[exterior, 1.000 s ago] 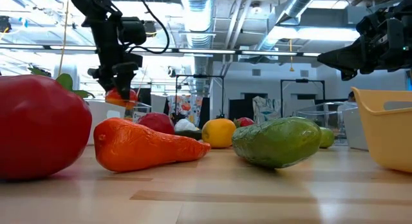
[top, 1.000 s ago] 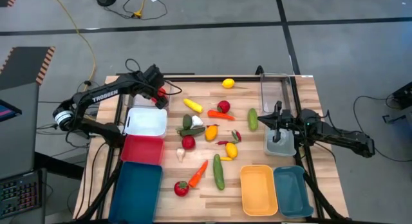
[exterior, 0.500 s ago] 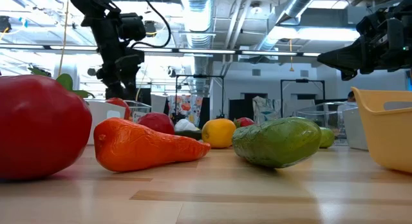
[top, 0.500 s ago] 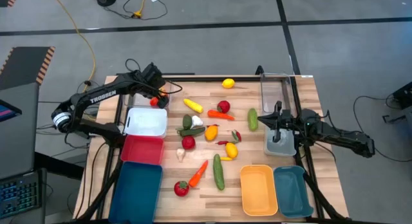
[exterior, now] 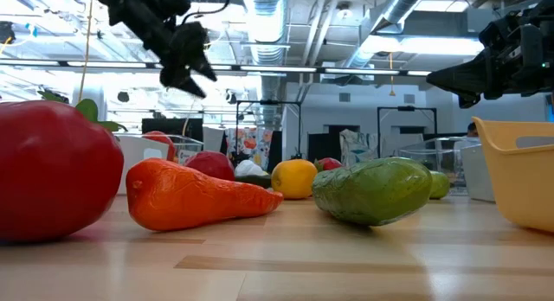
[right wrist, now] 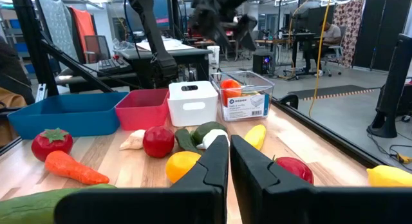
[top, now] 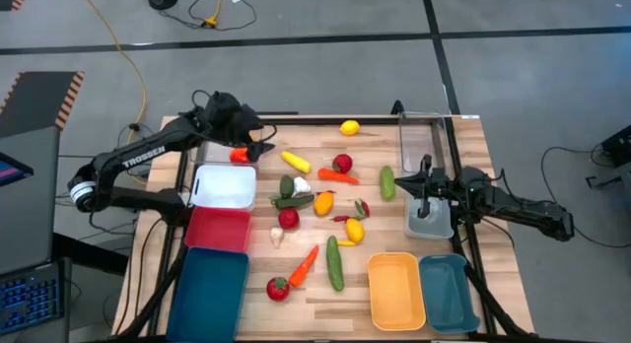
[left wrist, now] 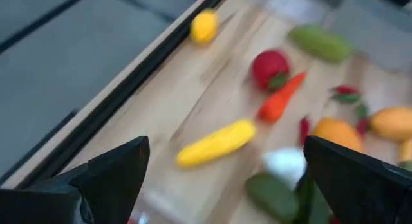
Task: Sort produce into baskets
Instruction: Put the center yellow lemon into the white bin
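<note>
My two arms are dark, near-black, built of slim tubes joined by chunky rounded joints. My left arm (top: 148,154) carries white lettering along its forearm link, and black cables loop beside its wrist. My right arm (top: 513,207) is the same matt black with a bulkier wrist housing. My left fingers (left wrist: 112,176) are broad, flat, dark wedges; my right fingers (right wrist: 212,169) are long, smooth black bars with squared tips.

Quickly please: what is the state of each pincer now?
Left pincer: open, holding nothing.
Right pincer: closed, holding nothing.
</note>
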Controlling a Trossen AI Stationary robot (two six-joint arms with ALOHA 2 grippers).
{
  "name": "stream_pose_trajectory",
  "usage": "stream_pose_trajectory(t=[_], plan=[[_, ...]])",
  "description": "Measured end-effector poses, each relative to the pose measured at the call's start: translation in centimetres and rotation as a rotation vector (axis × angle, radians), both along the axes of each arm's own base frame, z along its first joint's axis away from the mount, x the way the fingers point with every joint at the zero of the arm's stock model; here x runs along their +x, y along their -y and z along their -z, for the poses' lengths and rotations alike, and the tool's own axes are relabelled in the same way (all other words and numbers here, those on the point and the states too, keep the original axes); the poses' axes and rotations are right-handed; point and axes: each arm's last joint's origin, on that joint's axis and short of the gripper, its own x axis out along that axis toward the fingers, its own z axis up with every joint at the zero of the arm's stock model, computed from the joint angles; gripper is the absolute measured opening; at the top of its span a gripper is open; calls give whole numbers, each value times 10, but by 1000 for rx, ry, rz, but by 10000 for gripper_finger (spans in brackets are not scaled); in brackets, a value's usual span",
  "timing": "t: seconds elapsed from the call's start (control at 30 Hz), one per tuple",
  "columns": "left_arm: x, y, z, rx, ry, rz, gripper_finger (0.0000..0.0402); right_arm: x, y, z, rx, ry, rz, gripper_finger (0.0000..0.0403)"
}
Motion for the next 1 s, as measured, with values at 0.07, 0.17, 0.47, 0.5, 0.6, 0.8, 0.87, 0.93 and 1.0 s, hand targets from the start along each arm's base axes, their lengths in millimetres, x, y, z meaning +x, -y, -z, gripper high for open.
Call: stream_pose_trajectory(t=[0.07,0.17,0.47,0.5,0.6,0.8,0.87,0.93,1.0], plan=[[9,7,-4,35,46,47,399,0,0,0,0,0,0,47],[27,21,-9,90,103,110,399,0,0,0,0,0,0,47],[79,66,4,94,169,223,399,0,0,0,0,0,0,47],[85,70,7,90,177,239,399,0,0,0,0,0,0,47],[105,82,18,72,207,275,399,0,0,0,0,0,0,47],[138,99,43,43,276,232,399,0,0,0,0,0,0,47],[146,104,51,60,281,255,399,0,0,0,0,0,0,47],[154,108,55,72,282,274,399,0,0,0,0,0,0,47],[162,112,59,65,261,276,399,0,0,0,0,0,0,47]])
